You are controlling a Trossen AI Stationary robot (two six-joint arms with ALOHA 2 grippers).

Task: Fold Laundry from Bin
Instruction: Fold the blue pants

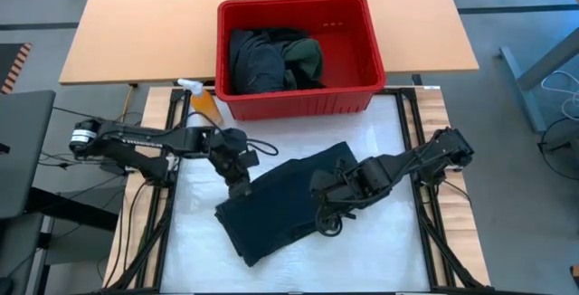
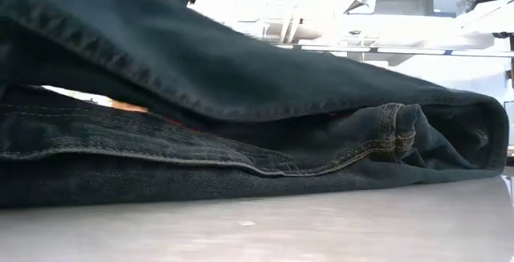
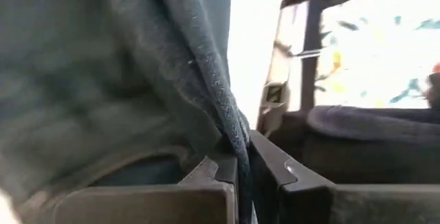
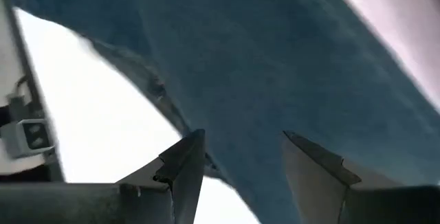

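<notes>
Dark jeans (image 1: 289,200) lie spread on the bench (image 1: 380,250) at 6 o'clock from the red bin (image 1: 362,60), which holds more laundry (image 1: 271,60). Left gripper (image 1: 239,185) fingers are clamped on the jeans' 9 o'clock edge; right gripper (image 1: 326,223) fingers stand apart over the 3 o'clock side.

the bin (image 1: 362,55) stands at the far side of the table (image 1: 380,259), with laundry (image 1: 271,60) heaped inside it. just beside the bin's left front corner stands a spray bottle (image 1: 201,100). in front of the bin a pair of jeans (image 1: 280,200) lies spread on the table. the left gripper (image 1: 239,185) sits at the jeans' left edge, pinching the cloth; the right gripper (image 1: 326,225) is over their right part.
</notes>
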